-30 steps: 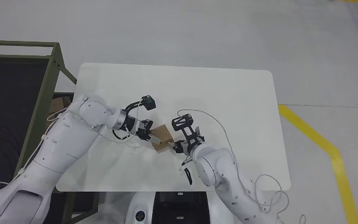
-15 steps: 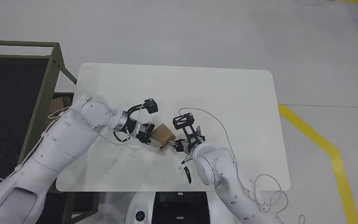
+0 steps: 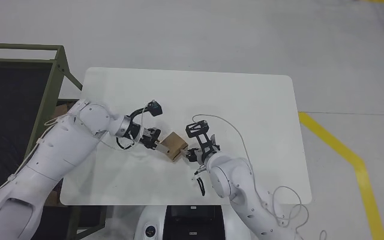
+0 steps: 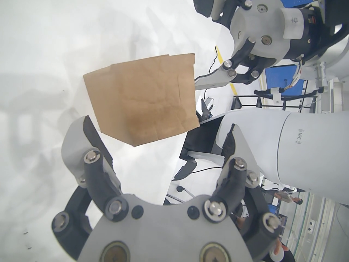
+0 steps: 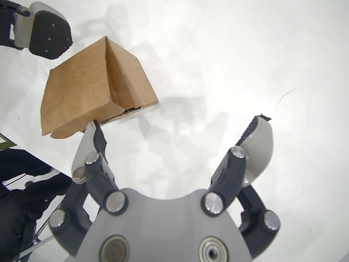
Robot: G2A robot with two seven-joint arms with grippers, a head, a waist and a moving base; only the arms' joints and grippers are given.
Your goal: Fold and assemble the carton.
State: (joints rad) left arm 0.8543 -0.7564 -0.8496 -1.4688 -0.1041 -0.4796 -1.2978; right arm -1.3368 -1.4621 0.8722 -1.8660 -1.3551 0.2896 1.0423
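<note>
**Half-folded carton between two released grippers**

The white table [image 3: 240, 102] bears the brown cardboard carton [image 3: 174, 144]. It is partly folded, with a creased panel on top and one end gaping beside a loose flap. The left gripper [image 4: 158, 132] has drawn slightly back from the carton since half a second ago, its jaws spread and empty. The right gripper [image 5: 177, 124], jaws likewise spread, has one fingertip [image 5: 96, 133] at the carton's open end.

Left end effector [image 4: 156, 132] spread wide; right end effector [image 5: 177, 122] likewise spread; both angled inward, facing each other.
</note>
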